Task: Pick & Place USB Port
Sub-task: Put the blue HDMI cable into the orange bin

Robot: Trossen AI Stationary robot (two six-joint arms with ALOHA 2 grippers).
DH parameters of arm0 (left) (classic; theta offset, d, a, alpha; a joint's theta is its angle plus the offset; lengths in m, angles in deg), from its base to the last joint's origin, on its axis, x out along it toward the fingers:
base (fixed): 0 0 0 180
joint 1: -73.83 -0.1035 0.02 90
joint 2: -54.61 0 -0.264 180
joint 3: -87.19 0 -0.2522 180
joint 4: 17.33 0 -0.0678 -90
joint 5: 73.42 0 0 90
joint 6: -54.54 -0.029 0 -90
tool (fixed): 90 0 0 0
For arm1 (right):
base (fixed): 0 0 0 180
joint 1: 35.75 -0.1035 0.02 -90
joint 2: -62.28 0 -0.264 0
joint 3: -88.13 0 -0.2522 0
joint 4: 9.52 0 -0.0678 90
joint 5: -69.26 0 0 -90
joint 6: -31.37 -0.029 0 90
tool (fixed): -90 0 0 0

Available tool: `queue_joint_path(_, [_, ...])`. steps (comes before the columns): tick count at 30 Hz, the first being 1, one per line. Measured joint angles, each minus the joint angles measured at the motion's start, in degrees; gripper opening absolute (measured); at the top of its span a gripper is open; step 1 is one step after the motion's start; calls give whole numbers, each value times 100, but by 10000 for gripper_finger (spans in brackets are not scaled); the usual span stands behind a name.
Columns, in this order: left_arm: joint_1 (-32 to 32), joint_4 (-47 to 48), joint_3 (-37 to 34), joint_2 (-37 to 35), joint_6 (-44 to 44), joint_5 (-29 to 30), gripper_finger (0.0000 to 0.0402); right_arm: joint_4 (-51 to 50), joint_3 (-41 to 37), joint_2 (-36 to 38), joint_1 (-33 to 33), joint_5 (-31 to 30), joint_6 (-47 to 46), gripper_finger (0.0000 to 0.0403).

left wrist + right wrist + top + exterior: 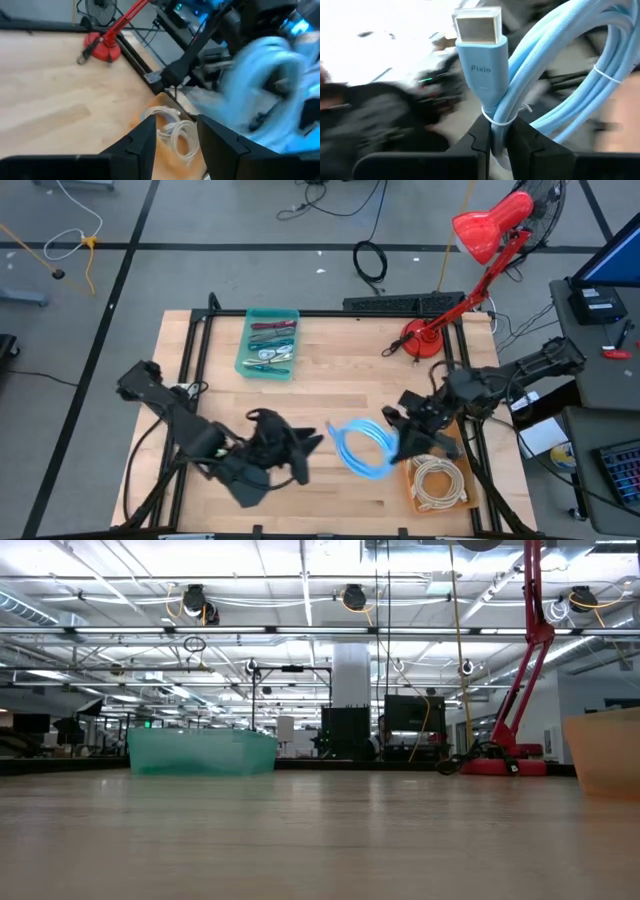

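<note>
Two end effectors, one blue cable: finish the handover cleanly

We judge the step in hand to be passing the coiled blue USB cable (555,65) from one arm to the other above the counter (330,385). The right end effector (499,131) is clamped on the coil just below its plug (479,30), holding it in the air between the two arms. The left end effector (172,137) has its fingers parted with nothing between them, just beside the coil. We should confirm the right grip is firm on the bundled strands, not on one loose loop. We should draw the left arm straight back so no finger snags the coil. The likely target is the orange tray (412,492) with the white cable (440,480), so we should lower slowly.
</note>
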Motion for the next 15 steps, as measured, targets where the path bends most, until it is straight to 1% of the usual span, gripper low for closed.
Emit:
queue_joint_path(1, [34,117,-4,-90,-132,-24,144,161,7,7,-6,250,-167,26])
queue_joint_path(3, [17,201,-4,-286,-435,-140,143,308,11,7,-11,551,-660,26])
queue_joint_path(6, [49,258,-4,-574,-1399,-197,142,395,9,-8,-105,705,-1538,26])
queue_joint_path(8, [-55,256,-4,-705,-2122,-487,142,508,7,-6,-175,722,-1798,26])
queue_joint_path(9, [-140,256,-2,-757,-2409,-747,142,575,7,-3,-222,722,-1887,26])
queue_joint_path(10, [-262,265,-2,-806,-2652,-1160,142,603,7,0,-283,725,-1949,26])
queue_joint_path(15, [-1212,254,-4,-858,-3196,-3649,143,597,7,-2,-771,407,-1793,26])
